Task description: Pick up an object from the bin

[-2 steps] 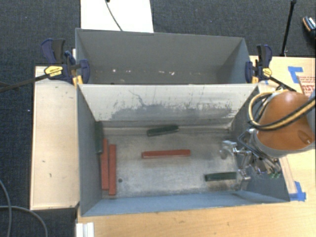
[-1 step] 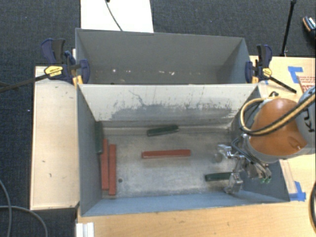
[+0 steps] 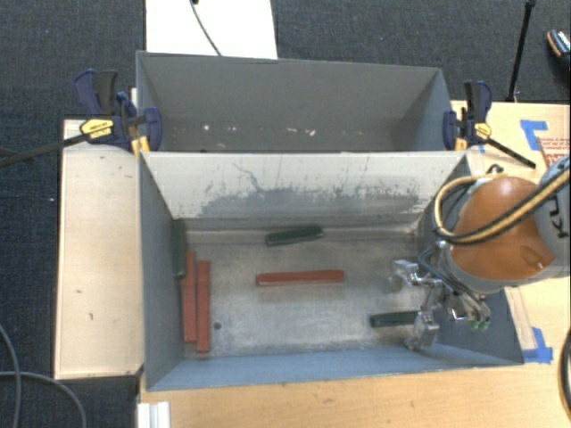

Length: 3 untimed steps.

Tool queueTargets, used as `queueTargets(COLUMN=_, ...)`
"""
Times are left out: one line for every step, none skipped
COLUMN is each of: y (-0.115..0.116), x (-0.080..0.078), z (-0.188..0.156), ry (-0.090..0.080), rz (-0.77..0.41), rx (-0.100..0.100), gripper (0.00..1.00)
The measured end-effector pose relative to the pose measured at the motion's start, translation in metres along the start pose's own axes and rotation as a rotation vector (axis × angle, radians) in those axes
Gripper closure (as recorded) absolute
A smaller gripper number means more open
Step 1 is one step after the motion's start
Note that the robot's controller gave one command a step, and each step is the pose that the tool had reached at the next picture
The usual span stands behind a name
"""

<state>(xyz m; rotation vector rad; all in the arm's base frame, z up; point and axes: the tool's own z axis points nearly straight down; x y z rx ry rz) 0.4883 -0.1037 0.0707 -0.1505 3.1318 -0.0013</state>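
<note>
My gripper [image 3: 411,306] is low in the bin's right front corner, under the arm's orange cover. Its two metal fingers [image 3: 401,278] stand apart, so it is open. A short dark green stick [image 3: 391,320] lies flat on the floor there, and its right end reaches between the fingers, close to the nearer one. I cannot tell whether that finger touches it. A red stick [image 3: 300,278] lies flat in the middle of the floor, well to the left of the gripper.
Another dark green stick [image 3: 294,235] lies by the back wall. Two red sticks [image 3: 197,306] lie side by side along the left wall, with a dark green one [image 3: 180,255] just behind them. The arm covers the bin's right side.
</note>
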Motion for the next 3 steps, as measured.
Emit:
queueTargets(y=0.0, x=0.0, z=0.0, ry=0.001, rz=-0.002, rx=0.0, gripper=1.0)
queueTargets(y=0.0, x=-0.002, z=-0.056, ry=-0.002, rz=-0.002, rx=0.001, gripper=1.0)
queueTargets(y=-0.001, x=-0.004, z=-0.111, ry=-0.002, rz=0.002, rx=0.001, gripper=1.0)
